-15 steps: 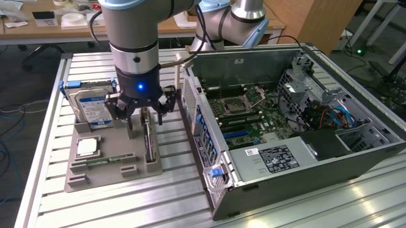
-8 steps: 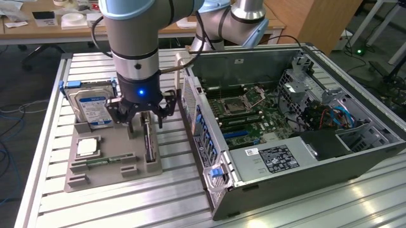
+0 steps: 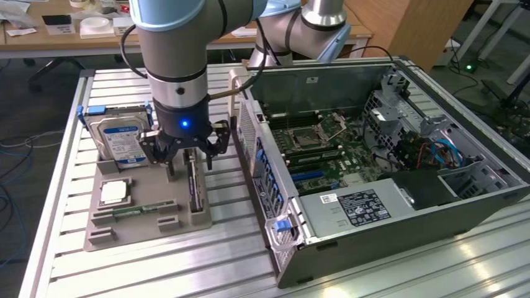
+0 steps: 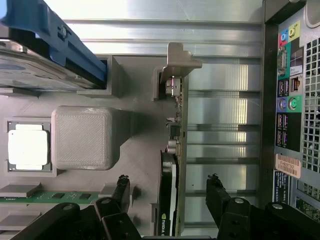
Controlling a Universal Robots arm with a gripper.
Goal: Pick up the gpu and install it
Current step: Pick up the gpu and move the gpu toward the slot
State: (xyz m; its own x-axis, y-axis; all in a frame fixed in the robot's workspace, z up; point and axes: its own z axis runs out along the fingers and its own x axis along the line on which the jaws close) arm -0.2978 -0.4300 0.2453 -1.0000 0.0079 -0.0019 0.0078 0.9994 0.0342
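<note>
The gpu point(image 3: 195, 189) stands on its edge in a slot of the grey holder tray point(image 3: 124, 233), a thin dark card with its silver bracket point(image 4: 178, 62) at the far end. In the wrist view I look down on its thin edge point(image 4: 179, 131). My gripper point(image 3: 188, 156) hangs just above it, open, with one black finger point(image 4: 121, 189) on each side of the card point(image 4: 216, 189) and a gap to each. Nothing is held. The open computer case point(image 3: 463, 205) lies at the exterior view's right with its motherboard point(image 3: 323, 149) exposed.
On the same tray a silver hard drive point(image 3: 118, 139) with a blue-white label stands upright, a CPU point(image 3: 113, 192) lies flat, and a green memory stick point(image 3: 143, 210) stands on its long edge. The case's rear port panel point(image 4: 287, 100) stands close beside the gpu. All rests on a slatted aluminium table point(image 3: 166, 267).
</note>
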